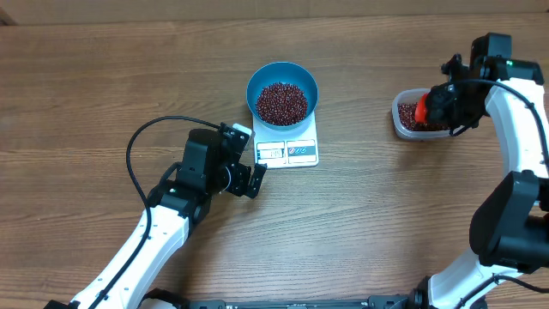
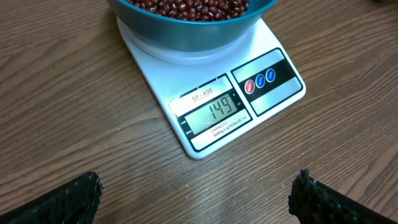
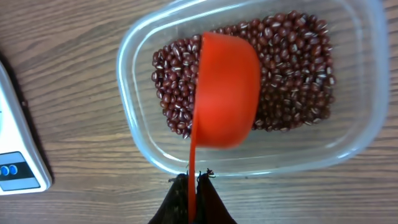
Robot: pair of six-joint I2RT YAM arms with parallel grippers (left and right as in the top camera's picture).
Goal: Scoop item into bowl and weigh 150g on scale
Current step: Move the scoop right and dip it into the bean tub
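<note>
You see a brown wooden table (image 1: 77, 77) with darker wavy grain lines running from side to side. The wood shows in each view. The light on it is soft and even, with only small, faint shadows.

Open bench (image 1: 129, 69) lies from 9 to 1 o'clock of the bowl (image 1: 251, 93) on the scale (image 1: 287, 153) and at 3 o'clock up to the tub (image 1: 397, 117) beneath the right gripper (image 3: 193, 183) and its scoop (image 1: 421, 110), while the left gripper (image 1: 249, 157) crowds the scale's 8 o'clock side.
</note>
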